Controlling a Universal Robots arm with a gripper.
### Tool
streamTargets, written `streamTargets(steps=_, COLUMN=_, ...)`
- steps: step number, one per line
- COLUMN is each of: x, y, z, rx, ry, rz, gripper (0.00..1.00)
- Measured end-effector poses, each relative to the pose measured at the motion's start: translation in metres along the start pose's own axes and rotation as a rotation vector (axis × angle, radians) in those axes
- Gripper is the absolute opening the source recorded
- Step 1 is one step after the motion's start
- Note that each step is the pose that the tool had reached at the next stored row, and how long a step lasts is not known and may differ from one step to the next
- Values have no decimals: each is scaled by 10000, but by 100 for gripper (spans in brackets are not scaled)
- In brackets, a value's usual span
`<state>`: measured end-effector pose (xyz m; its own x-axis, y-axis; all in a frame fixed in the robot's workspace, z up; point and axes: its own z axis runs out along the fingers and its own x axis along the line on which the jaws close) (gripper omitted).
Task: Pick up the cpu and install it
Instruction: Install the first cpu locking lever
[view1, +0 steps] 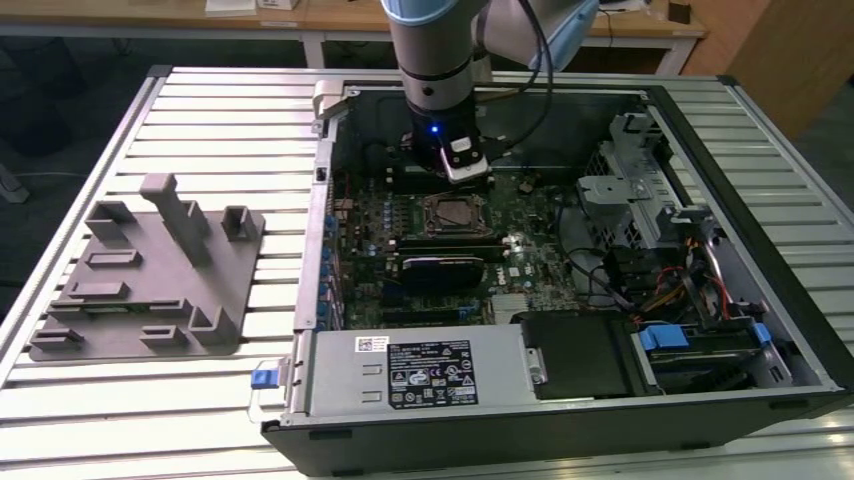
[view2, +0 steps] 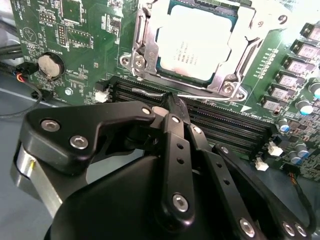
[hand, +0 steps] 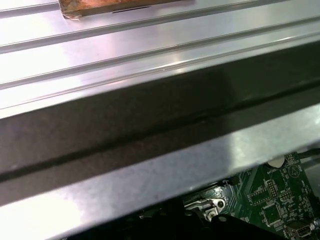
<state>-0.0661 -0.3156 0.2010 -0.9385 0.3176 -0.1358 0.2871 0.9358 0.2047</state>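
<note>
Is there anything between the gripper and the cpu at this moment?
Nothing visible. In the second wrist view the cpu already lies in the socket, its top uncovered, and the gripper sits beside the socket over the memory slots.

One open computer case (view1: 561, 400) lies on the slatted bench (view1: 200, 110), and one grey fixture block (view1: 147, 280) sits at its nine o'clock. Inside the case: one motherboard (view1: 400, 235), one cpu (view2: 196, 37) in its socket, one coin battery (view2: 48, 64), one power supply (view1: 414, 372). One robot arm (view1: 434, 50) with one pincer (view2: 172, 107).
</note>
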Motion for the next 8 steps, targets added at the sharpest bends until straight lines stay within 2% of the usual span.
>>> streamTargets(steps=8, x=-7, y=-1, z=20, rx=1, ry=-2, rz=1, gripper=11)
